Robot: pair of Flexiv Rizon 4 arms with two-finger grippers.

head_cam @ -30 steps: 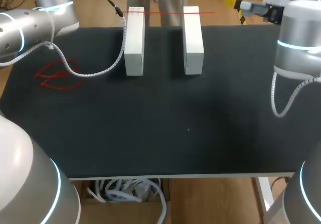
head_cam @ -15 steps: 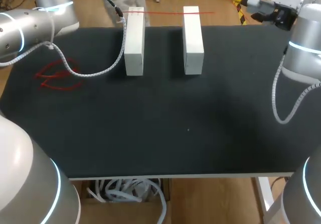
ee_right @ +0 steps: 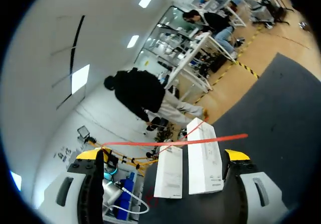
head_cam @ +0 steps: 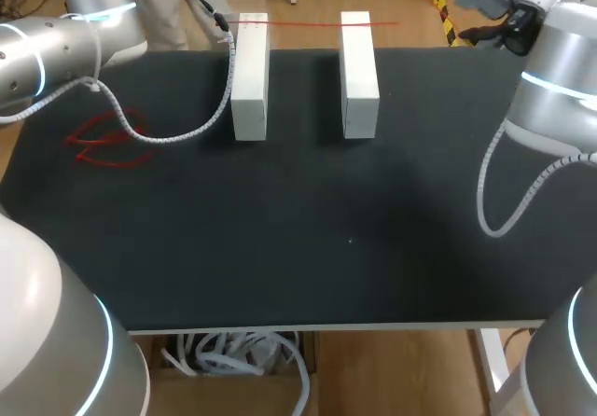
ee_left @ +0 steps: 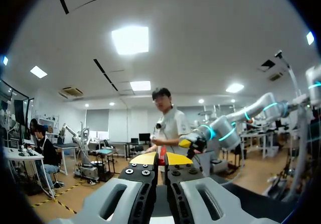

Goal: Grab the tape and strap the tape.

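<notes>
Red tape [head_cam: 317, 22]: stretched across far ends of two white blocks [head_cam: 250, 76] on desk [head_cam: 326, 239].
Left pincer [ee_left: 160, 158]: pressed together, apparently pinching a sliver of tape.
Right pincer [ee_right: 164, 154]: spread wide, tape ahead.
Step, likely: grabbing.
Next: close on tape's free end.

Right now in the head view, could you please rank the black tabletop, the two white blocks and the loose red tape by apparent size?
1. black tabletop
2. left white block and right white block: they look alike
3. loose red tape: shorter than a block, thin strands
</notes>
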